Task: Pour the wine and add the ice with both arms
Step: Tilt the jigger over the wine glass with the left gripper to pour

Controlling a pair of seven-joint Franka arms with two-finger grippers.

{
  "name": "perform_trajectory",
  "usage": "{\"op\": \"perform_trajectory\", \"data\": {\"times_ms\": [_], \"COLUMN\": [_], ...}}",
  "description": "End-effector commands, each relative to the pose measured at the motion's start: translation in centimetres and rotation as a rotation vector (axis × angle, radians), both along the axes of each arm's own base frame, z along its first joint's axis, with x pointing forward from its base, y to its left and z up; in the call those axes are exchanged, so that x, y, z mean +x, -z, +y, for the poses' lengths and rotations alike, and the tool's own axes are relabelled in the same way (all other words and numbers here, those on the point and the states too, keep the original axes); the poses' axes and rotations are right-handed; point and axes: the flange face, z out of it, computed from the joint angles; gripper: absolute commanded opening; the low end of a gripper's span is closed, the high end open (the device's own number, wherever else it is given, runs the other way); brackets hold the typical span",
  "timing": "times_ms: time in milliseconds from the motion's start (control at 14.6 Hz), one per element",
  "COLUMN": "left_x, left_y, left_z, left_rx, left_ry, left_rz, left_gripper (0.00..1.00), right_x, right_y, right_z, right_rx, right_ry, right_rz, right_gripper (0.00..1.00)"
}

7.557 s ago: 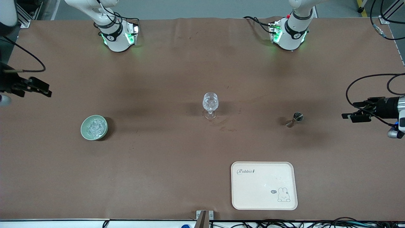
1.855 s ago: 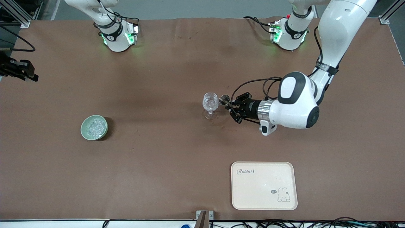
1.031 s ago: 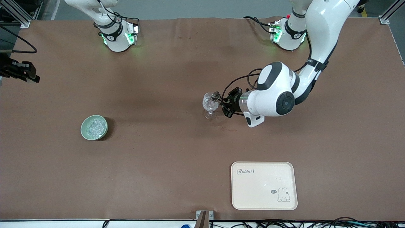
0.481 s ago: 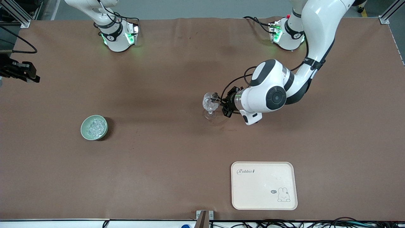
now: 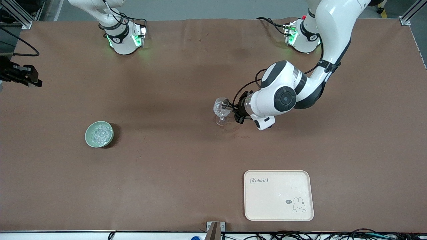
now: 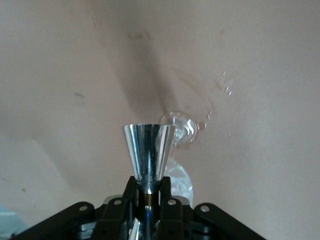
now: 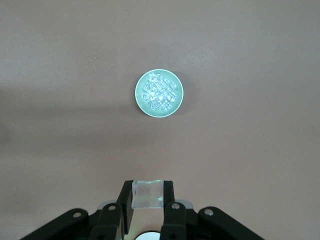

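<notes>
Front view, nearest the camera, shows a cream rabbit tray lying bare toward the left arm's end, likely kept ready for serving. Farther back, a green bowl holds the ice toward the right arm's end. The right gripper hangs high over it, jaws closed on a small clear block, apparently waiting its turn. At mid-table the stemmed glass stands upright. The left gripper hovers just beside its rim, jaws clamped on a steel jigger tipped toward the bowl, presumably so the wine lands inside.
</notes>
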Motion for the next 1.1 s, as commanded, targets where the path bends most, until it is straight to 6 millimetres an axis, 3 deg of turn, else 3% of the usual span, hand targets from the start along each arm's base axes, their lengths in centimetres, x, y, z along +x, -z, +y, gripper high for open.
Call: {"op": "perform_trajectory", "data": {"times_ms": [0, 481, 1031], "left_x": [-1.0, -1.8, -1.6], "left_y": [-1.3, -2.5, -2.2], "left_z": [-0.8, -1.5, -1.2], "left_rx": [0.055, 0.071, -0.002], "left_ry": [-0.010, 0.013, 0.093], "left_rz": [-0.049, -0.075, -0.059], "left_gripper": [0.00, 0.00, 0.00], "right_x": [-0.6, -0.6, -0.6], "right_y": [-0.1, -0.1, -0.1], "right_z": [0.0, 0.0, 0.0], "right_rx": [0.006, 0.006, 0.008], "right_ry": [0.003, 0.003, 0.003], "right_rz": [-0.008, -0.007, -0.007], "right_gripper": [0.03, 0.03, 0.03]}}
